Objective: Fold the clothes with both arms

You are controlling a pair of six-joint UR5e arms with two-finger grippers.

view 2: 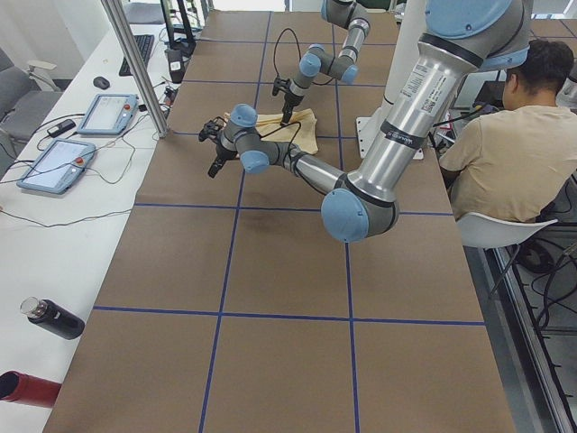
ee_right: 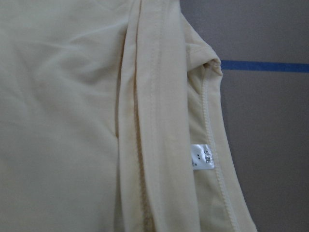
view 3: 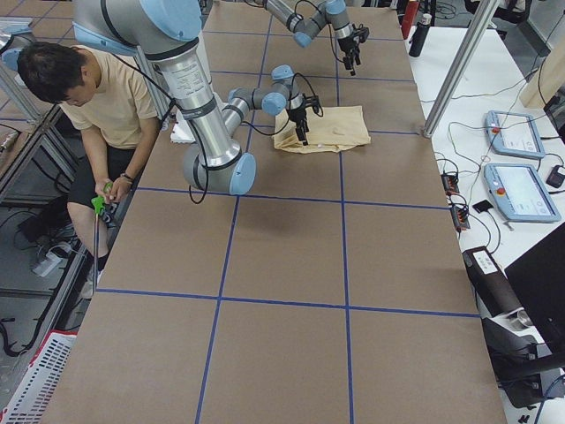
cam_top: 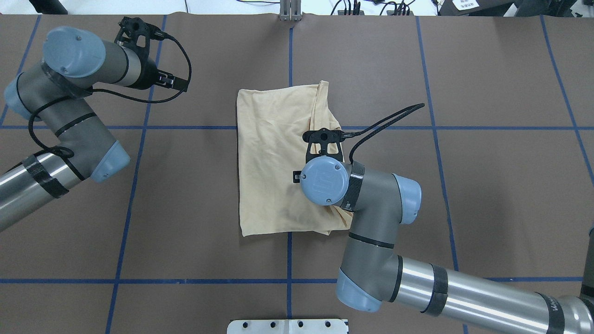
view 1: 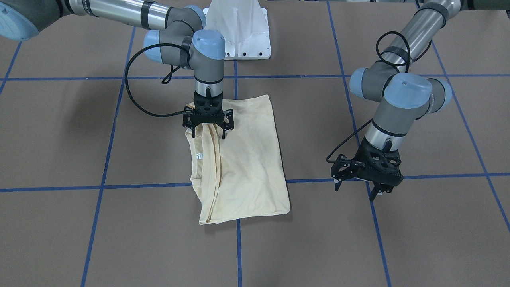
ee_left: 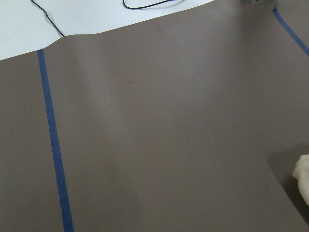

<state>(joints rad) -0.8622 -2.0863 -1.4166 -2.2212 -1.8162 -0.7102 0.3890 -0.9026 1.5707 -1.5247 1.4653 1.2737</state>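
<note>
The cream-yellow shirt (view 1: 247, 159) lies folded into a rough rectangle at mid-table (cam_top: 274, 162). A ridge of doubled fabric and the neckline run along one side. The white neck label (ee_right: 202, 157) shows beside that ridge. My right gripper (view 1: 208, 133) points straight down over the ridge near the shirt's robot-side end. It is open, with a finger on either side of the fold. In the overhead view the right wrist hides its fingers. My left gripper (view 1: 356, 188) hovers open and holds nothing, well off the shirt over bare table (cam_top: 172, 82). The left wrist view catches only a cream corner (ee_left: 304, 180).
Blue tape lines grid the brown table (cam_top: 487, 195). The white pedestal base (view 1: 243, 36) stands at the robot's edge. A seated person (view 2: 505, 153) is beside the table. A side bench carries tablets (view 2: 101, 113), cables and bottles (view 2: 50, 317). A metal post (view 2: 135, 72) rises there.
</note>
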